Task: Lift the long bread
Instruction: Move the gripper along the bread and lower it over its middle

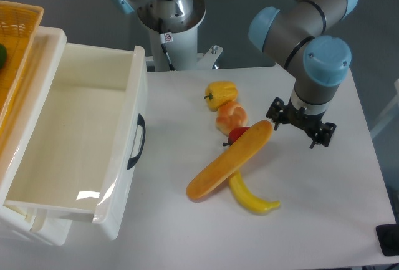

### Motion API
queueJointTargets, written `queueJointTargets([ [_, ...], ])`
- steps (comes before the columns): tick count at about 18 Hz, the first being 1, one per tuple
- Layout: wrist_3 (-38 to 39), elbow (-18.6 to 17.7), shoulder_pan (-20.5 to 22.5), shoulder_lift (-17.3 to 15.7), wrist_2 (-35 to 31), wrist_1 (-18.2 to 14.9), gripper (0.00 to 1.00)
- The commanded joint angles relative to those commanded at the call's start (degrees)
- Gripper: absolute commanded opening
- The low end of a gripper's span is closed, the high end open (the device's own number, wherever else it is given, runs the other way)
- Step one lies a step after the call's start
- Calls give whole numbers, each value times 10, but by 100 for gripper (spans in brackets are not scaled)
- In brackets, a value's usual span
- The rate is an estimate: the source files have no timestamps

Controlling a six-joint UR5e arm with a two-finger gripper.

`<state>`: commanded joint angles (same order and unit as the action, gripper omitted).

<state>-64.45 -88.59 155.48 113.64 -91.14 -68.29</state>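
fingers (278,122) at upper end | long bread (229,159) over banana (252,199)

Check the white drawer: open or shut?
Open: the drawer is pulled out, its bare interior visible from above, handle facing the table.

The long bread (229,159) lies slantwise near the middle of the table (324,220), its far end up to the right and its near end down to the left; its far end rests over a small red item (237,135), which sits just near of the ridged bun (231,118); the pepper (221,94) lies farther back, just beyond the bun; the banana (251,196) lies under the bread's near half and runs out to the right and nearer; the gripper (301,124) hangs just right of the bread's far end; the open drawer (75,151) stands to the left of all these; a basket (15,58) sits at the far left, behind the drawer.
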Motion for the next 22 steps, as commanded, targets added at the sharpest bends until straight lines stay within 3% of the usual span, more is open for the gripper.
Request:
queueJointTargets([
  [5, 55, 5, -3, 0, -1, -3, 100],
  [9, 118, -1, -46, -6, 4, -14, 100],
  [16, 101, -23, -89, 4, 4, -9, 100],
  [22, -10, -21, -96, 32, -21, -4, 97],
])
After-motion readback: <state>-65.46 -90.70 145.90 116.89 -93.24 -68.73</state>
